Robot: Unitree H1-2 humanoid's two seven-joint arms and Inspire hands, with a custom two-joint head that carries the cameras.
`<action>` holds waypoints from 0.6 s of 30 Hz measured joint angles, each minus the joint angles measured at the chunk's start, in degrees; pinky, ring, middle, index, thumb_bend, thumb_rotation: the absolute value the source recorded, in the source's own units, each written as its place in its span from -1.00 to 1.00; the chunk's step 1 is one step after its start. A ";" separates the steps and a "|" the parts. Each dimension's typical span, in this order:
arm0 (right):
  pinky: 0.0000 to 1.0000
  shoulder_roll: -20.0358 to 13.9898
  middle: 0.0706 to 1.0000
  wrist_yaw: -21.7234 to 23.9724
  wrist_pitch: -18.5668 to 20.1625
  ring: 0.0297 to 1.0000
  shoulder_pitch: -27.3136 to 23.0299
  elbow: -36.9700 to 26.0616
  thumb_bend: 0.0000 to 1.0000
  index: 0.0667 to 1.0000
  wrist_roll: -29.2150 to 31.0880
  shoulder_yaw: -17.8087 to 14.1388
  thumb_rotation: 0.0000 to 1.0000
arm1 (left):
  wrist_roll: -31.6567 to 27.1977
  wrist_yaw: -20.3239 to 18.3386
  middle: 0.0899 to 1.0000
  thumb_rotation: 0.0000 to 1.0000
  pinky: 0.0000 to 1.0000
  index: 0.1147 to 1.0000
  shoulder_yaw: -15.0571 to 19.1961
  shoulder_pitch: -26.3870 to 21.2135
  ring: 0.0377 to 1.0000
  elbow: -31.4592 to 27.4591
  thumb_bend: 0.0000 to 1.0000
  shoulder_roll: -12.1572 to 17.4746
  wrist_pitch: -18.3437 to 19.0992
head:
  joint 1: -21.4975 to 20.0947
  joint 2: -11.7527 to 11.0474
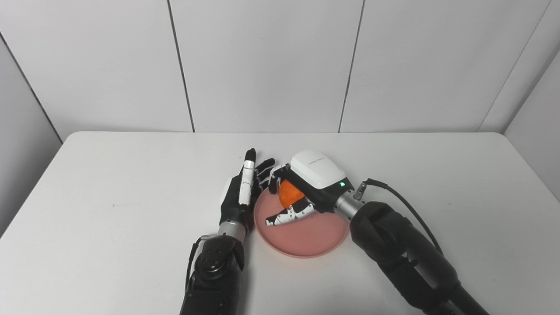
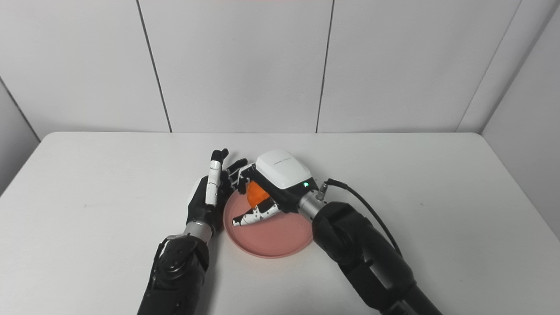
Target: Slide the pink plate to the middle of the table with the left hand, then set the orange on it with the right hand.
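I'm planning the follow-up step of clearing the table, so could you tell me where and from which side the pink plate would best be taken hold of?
Probably at the near rim of the pink plate. It lies flat and shallow, so only its thin raised edge offers purchase. The left hand stands against the left edge, and the right hand, shut on the orange, covers the far part; the near edge is bare.
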 measured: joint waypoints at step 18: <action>-0.51 -0.22 -0.33 2.34 0.00 -0.41 -0.18 2.55 0.09 -0.14 -2.09 1.12 -0.08 | 0.05 -0.22 0.88 0.94 0.59 0.97 -0.04 -0.18 0.75 0.20 0.54 0.32 0.02 | -0.70 0.09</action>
